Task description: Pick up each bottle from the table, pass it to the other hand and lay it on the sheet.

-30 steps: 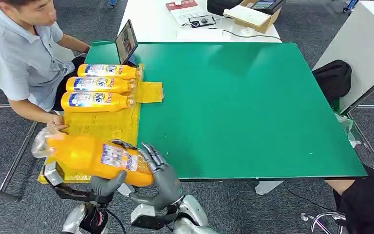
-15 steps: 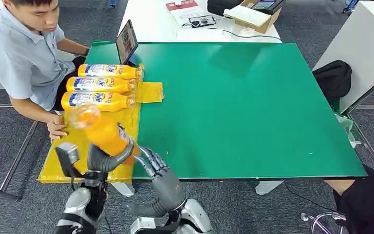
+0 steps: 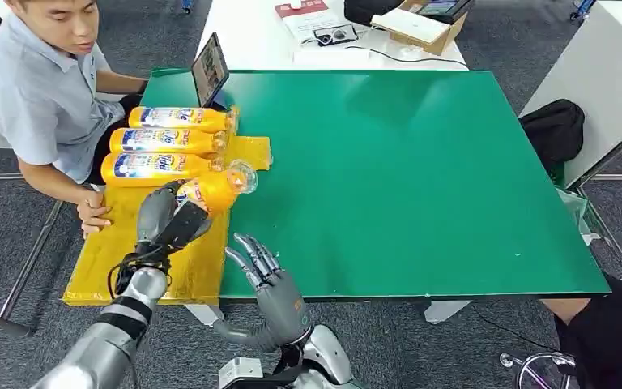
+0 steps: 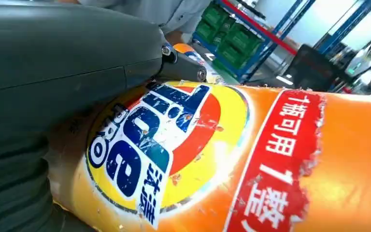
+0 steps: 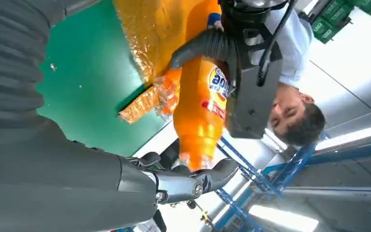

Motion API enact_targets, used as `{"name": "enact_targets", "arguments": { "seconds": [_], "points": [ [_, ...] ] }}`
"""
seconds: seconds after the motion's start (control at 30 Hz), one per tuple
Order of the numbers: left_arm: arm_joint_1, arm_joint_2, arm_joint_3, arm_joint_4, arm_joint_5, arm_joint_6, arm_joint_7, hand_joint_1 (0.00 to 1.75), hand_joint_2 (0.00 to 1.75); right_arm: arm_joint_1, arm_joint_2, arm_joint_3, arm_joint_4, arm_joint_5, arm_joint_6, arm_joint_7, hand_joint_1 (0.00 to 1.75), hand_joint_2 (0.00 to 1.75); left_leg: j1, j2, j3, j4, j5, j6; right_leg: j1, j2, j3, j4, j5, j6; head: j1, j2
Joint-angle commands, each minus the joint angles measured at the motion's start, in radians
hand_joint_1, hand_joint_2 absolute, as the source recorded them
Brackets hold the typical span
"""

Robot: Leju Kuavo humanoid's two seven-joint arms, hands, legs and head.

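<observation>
Three bottles lie on the sheet; your left robot hand grips a fourth bottle for laying (right robot hand splayed, empty).

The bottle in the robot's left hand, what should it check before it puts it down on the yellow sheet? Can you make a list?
1. Grip: the left hand holds the orange bottle around its body. Ok.
2. Right hand out of the way: it is open over the table's near edge, apart from the bottle. Ok.
3. Free room on the yellow sheet: bare sheet lies nearer the robot than the three lying bottles. Ok.
4. Person's hand: it rests on the sheet's edge beside the free spot. Not ok.
5. Bottle lined up with the row: it points slantwise, its clear end over the green table. Not ok.
6. Cap tight: cannot tell.
</observation>
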Motion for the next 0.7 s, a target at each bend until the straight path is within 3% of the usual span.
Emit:
{"name": "enact_targets", "arguments": {
  "seconds": [0.03, 0.2, 0.3, 0.43, 0.47, 0.5, 0.6, 0.63, 0.67, 0.7],
  "points": [
    [-0.248, 0.084, -0.153, 0.403, -0.23, -0.062, 0.192, 1.75, 1.75, 0.022, -0.005, 0.03, 0.014, -0.007, 0.0, 0.002, 0.0, 1.75, 0.002, -0.001, 0.002, 0.0, -0.001, -0.002, 0.002, -0.002, 0.003, -0.001, -0.001, -0.002, 0.0, 0.0],
    [-0.268, 0.094, -0.17, 0.435, -0.27, -0.089, 0.226, 1.75, 1.75, 0.022, -0.007, 0.031, 0.016, -0.012, 0.0, 0.002, 0.0, 1.75, 0.001, 0.0, 0.002, 0.0, -0.001, -0.002, 0.001, 0.0, 0.002, 0.0, -0.001, -0.002, 0.0, 0.0],
    [-0.271, 0.106, -0.228, 0.468, -0.388, -0.067, 0.323, 1.75, 1.75, 0.016, -0.003, 0.028, 0.03, -0.012, 0.0, 0.002, 0.0, 1.75, 0.002, 0.0, 0.005, 0.0, -0.002, -0.003, 0.002, -0.001, 0.005, 0.0, -0.003, -0.003, 0.0, 0.0],
    [-0.257, 0.079, -0.204, 0.49, -0.367, -0.141, 0.293, 1.75, 1.75, 0.01, -0.003, 0.03, 0.06, -0.014, 0.0, 0.002, 0.0, 1.75, 0.002, 0.001, 0.003, -0.001, -0.001, -0.002, 0.002, 0.001, 0.004, -0.001, -0.001, -0.002, 0.0, 0.0],
    [-0.253, 0.074, -0.197, 0.488, -0.36, -0.147, 0.281, 1.62, 1.75, 0.012, -0.003, 0.028, 0.061, -0.012, 0.0, 0.002, 0.0, 1.75, 0.002, 0.0, 0.005, 0.0, -0.002, -0.003, 0.002, 0.0, 0.006, -0.001, -0.002, -0.003, 0.0, 0.0],
    [-0.251, 0.067, -0.197, 0.488, -0.36, -0.155, 0.272, 1.31, 1.75, 0.013, -0.003, 0.023, 0.064, -0.009, 0.0, 0.002, 0.0, 1.75, 0.002, -0.001, 0.004, -0.001, -0.001, -0.002, 0.002, -0.001, 0.004, -0.001, -0.002, -0.002, 0.0, 0.0],
    [-0.251, 0.067, -0.197, 0.488, -0.36, -0.155, 0.272, 1.31, 1.75, 0.013, -0.003, 0.023, 0.064, -0.009, 0.0, 0.002, 0.0, 1.75, 0.001, -0.002, 0.004, -0.001, -0.001, -0.002, 0.001, -0.001, 0.005, -0.001, -0.001, -0.002, 0.0, 0.0],
    [-0.251, 0.058, -0.198, 0.487, -0.36, -0.167, 0.262, 0.28, 1.75, 0.014, -0.005, 0.022, 0.066, -0.012, 0.0, 0.002, 0.0, 1.75, 0.001, -0.002, 0.003, -0.001, 0.0, -0.002, 0.001, -0.001, 0.004, -0.001, -0.001, -0.002, 0.0, 0.0],
    [-0.25, 0.057, -0.194, 0.485, -0.356, -0.172, 0.254, 0.0, 1.75, 0.015, -0.005, 0.021, 0.067, -0.013, 0.0, 0.002, 0.0, 1.75, 0.002, -0.001, 0.005, -0.001, -0.001, -0.002, 0.002, 0.0, 0.006, -0.001, -0.001, -0.003, 0.0, 0.0],
    [-0.246, 0.044, -0.168, 0.481, -0.325, -0.214, 0.215, 0.0, 1.75, 0.017, -0.007, 0.015, 0.07, -0.013, 0.0, 0.002, 0.0, 1.75, 0.001, -0.002, 0.004, -0.001, -0.001, -0.002, 0.001, -0.001, 0.005, -0.001, -0.001, -0.002, 0.0, 0.0]
  ]
}}
